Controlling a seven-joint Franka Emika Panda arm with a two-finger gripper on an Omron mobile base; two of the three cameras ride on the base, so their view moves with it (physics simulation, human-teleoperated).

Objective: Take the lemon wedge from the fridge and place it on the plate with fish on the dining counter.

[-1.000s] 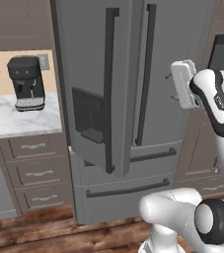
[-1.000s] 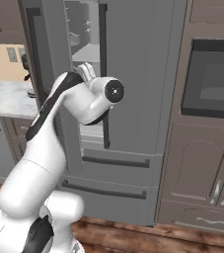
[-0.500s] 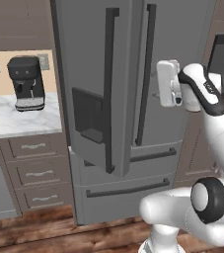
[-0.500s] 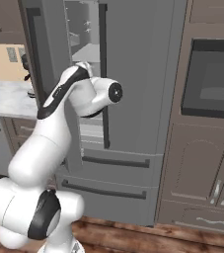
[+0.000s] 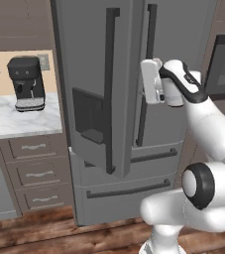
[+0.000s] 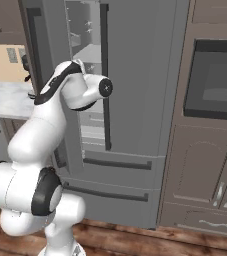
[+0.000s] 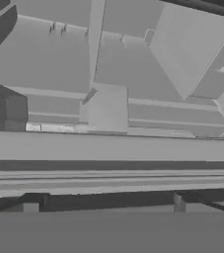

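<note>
- The fridge (image 5: 134, 99) stands tall and grey in the middle of the left base view, its left door swung partly outward and its right door closed; dark bar handles run down both doors, and a dispenser recess sits in the left one.
- In the right base view the gap between the doors shows pale shelves (image 6: 87, 55) inside the fridge.
- The wall oven (image 6: 217, 80) sits in brown cabinets to the right of the fridge.
- The marble worktop (image 5: 20, 116) lies to the left of the fridge, above grey drawers.
- The arm (image 5: 203, 124) rises from the lower right of the left base view and bends so that its hand is held in front of the fridge's right door, beside that door's handle.
- The coffee machine (image 5: 26, 83) stands black on the worktop against the wall.
- The gripper (image 5: 150, 81) has its jaws spread wide and grips nothing.
- The fingertips (image 7: 182, 201) appear as two dark stubs set far apart in the hand view, looking at grey shelves and door edges.
- The lemon wedge cannot be made out among the shelves.
</note>
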